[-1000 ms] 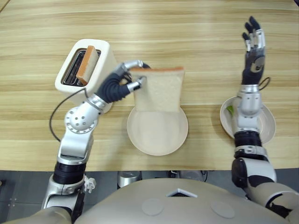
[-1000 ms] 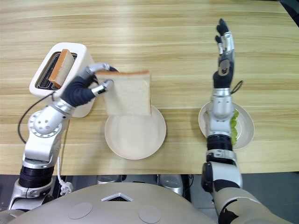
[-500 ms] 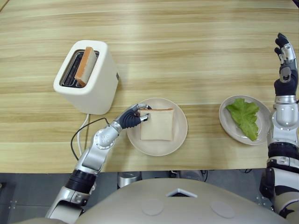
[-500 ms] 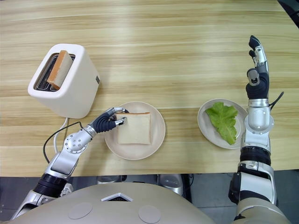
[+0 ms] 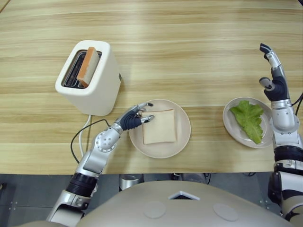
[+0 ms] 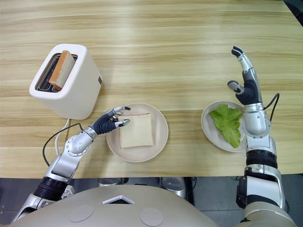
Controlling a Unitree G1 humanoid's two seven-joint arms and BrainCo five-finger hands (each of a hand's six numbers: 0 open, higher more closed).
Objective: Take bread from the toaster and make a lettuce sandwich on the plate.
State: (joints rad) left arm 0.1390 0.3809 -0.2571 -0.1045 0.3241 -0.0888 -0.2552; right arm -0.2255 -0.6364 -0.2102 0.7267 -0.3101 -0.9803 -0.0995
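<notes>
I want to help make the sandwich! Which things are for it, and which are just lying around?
For the sandwich: toaster, upright slice inside it, plate, flat slice on it, lettuce leaf, its dish.
Just there: toaster's cord, table.

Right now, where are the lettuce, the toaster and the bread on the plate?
lettuce [image 5: 249,119], left eye view, middle of the leaf.
toaster [image 5: 99,90], left eye view, its white side wall.
bread slice [image 5: 159,126], left eye view, its centre.

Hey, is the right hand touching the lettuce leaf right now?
Apart. The left eye view shows the open right hand held up past the lettuce leaf, a clear gap between them.
</notes>
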